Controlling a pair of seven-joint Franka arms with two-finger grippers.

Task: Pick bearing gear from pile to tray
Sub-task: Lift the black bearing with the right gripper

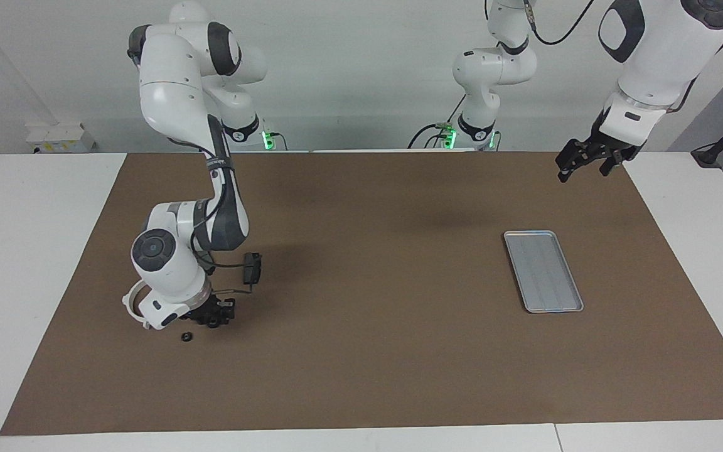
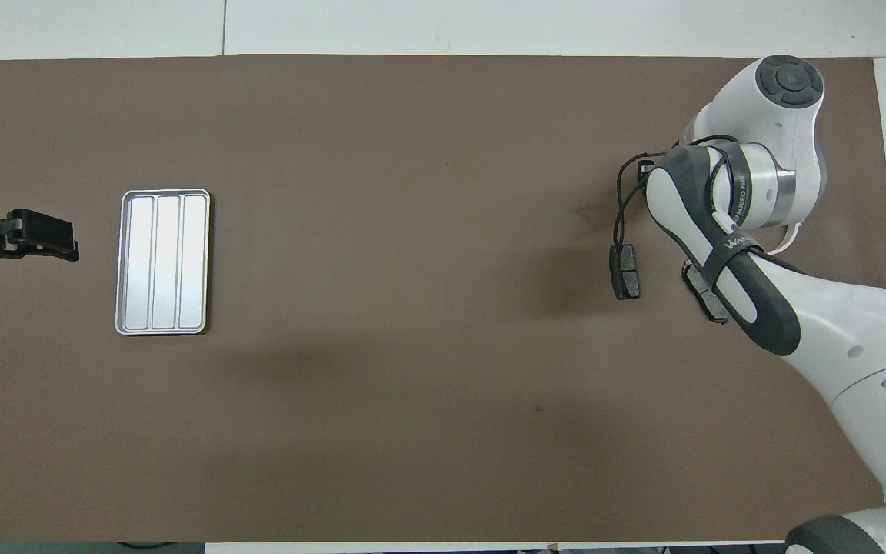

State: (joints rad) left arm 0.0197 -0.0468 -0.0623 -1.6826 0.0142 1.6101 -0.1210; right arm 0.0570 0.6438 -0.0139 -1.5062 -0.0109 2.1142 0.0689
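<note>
The pile lies toward the right arm's end of the table. It holds a small black bearing gear [image 1: 186, 337], a white half-ring bracket [image 1: 128, 302] and two dark brake-pad plates [image 2: 625, 271] [image 2: 704, 294]. My right gripper [image 1: 216, 319] is down at the mat beside that gear, which lies loose. Whether it has hold of anything is hidden by its own dark body, and in the overhead view the wrist covers it. The silver tray [image 1: 543, 271] [image 2: 162, 261] lies flat with nothing in it. My left gripper [image 1: 583, 171] [image 2: 66, 240] waits open in the air, over the mat beside the tray.
A brown mat [image 1: 374, 351] covers the table, with white tabletop [image 1: 16, 263] around it. The right arm's elbow and forearm [image 2: 727, 254] hang over one plate and the bracket. A cable [image 1: 230, 292] loops from the right wrist beside the other plate.
</note>
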